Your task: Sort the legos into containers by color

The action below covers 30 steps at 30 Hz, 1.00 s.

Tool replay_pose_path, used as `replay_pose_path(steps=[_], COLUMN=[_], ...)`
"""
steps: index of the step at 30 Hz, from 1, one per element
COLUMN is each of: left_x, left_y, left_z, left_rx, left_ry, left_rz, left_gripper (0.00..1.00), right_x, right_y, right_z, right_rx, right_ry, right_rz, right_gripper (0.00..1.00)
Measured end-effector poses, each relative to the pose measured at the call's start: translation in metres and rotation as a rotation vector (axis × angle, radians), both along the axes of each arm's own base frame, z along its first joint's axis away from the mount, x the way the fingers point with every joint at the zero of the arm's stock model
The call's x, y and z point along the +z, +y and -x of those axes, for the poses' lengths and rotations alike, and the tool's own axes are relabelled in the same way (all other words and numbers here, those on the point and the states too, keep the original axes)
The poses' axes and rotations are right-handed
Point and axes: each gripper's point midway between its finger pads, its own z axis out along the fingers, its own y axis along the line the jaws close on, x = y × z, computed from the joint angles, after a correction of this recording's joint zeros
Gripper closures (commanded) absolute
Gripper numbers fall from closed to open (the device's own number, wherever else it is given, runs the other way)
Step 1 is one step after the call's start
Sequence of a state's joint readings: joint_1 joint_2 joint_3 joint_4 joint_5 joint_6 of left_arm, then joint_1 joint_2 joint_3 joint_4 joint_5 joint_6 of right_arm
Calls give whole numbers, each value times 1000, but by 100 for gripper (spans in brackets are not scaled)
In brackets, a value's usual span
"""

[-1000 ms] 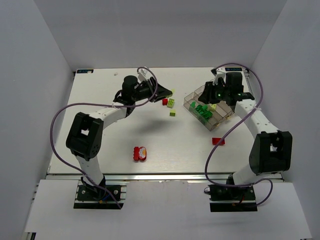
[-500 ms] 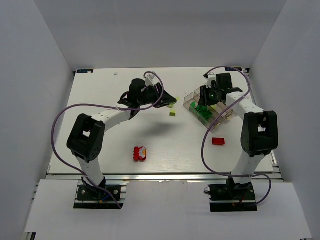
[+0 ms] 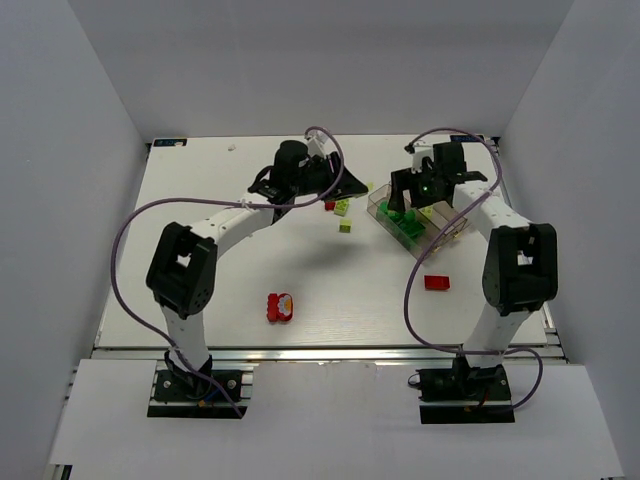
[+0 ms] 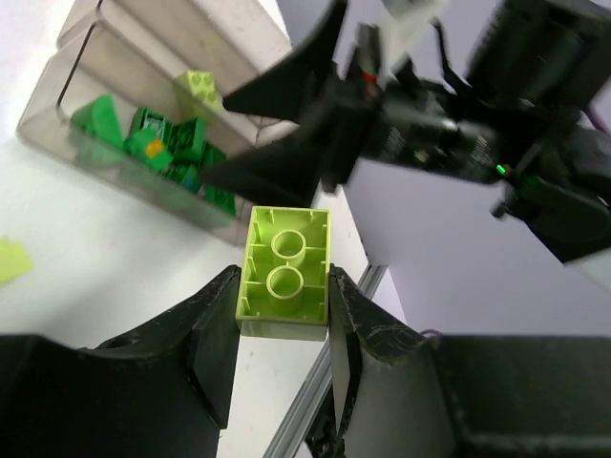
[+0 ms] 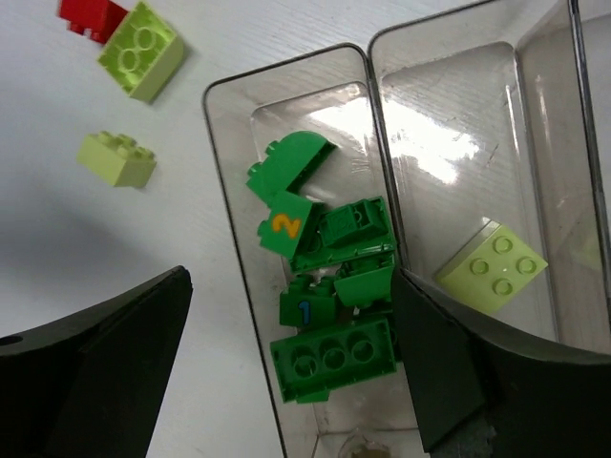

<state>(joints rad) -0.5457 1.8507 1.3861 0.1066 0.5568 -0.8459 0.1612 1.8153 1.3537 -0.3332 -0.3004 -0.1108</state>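
Left gripper (image 4: pixel 284 291): the jaws are closed on a yellow-green brick (image 4: pixel 284 272), with one finger on each long side.
Held brick: it is lifted off the table (image 3: pixel 200 280), and its hollow side with two rings faces the wrist camera.
Left gripper, place: over the far middle of the table, just left of the tray (image 3: pixel 432 252).
Right gripper (image 5: pixel 291 286): the jaws are wide apart and there is nothing between them; it hangs above the tray.
Tray: clear plastic, it lies turned at an angle on the far right part of the table.
Dark green bricks (image 5: pixel 325 305): a heap in one compartment, directly under the right gripper; one piece shows a "2" and one a "1".
Next compartment: a single pale four-stud brick (image 5: pixel 492 267) lies inside.
Loose bricks beside the tray: a lime four-stud brick (image 5: pixel 140 50) is just beside a small red brick (image 5: pixel 84 17); a pale flat brick (image 5: pixel 116 157) lies near them, apart.
Red brick (image 3: pixel 436 282): on the table, on the near side of the tray, not touching it.
Red cluster (image 3: pixel 280 307): on the near middle of the table, well apart from the tray; I cannot tell how many pieces.
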Motion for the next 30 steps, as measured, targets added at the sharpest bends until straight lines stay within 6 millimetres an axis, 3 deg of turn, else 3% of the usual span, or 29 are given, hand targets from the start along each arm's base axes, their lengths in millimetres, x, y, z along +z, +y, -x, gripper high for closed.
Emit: replay_pose_path(steps=[2, 4, 7, 8, 9, 11, 13, 17, 22, 30], left_x=[3, 0, -14, -21, -29, -48, -67, -98, -104, -100], left_y=[-11, -25, -49, -58, -66, -83, -97, -124, -149, -160], left_z=[-8, -20, -38, -43, -48, -55, -60, -74, -87, -96], left_rx=[-10, -17, -22, -23, -23, -19, -13, 13, 46, 161], left_ry=[-10, -11, 22, 38, 58, 113, 175, 262, 314, 354], left_rz=[2, -2, -9, -7, -4, 11, 25, 62, 150, 209], left_gripper=[87, 87, 88, 88, 88, 87, 87, 85, 81, 73], right_x=[14, 41, 93, 110, 125, 150, 159, 144, 120, 117], right_y=[-2, -9, -37, -49, -61, -77, -76, -63, -60, -59], right_z=[3, 6, 14, 17, 19, 25, 35, 56, 66, 68], right_rx=[28, 50, 42, 30, 17, -9, 6, 40, 25, 3], right_ry=[-30, -103, -248, -298, -344, -422, -460, -436, -363, -339], right_rz=[-6, -35, -98, -109, -108, -116, -125, -159, -200, -249], right_gripper=[10, 14, 56, 91, 100, 100, 100, 100, 100, 100])
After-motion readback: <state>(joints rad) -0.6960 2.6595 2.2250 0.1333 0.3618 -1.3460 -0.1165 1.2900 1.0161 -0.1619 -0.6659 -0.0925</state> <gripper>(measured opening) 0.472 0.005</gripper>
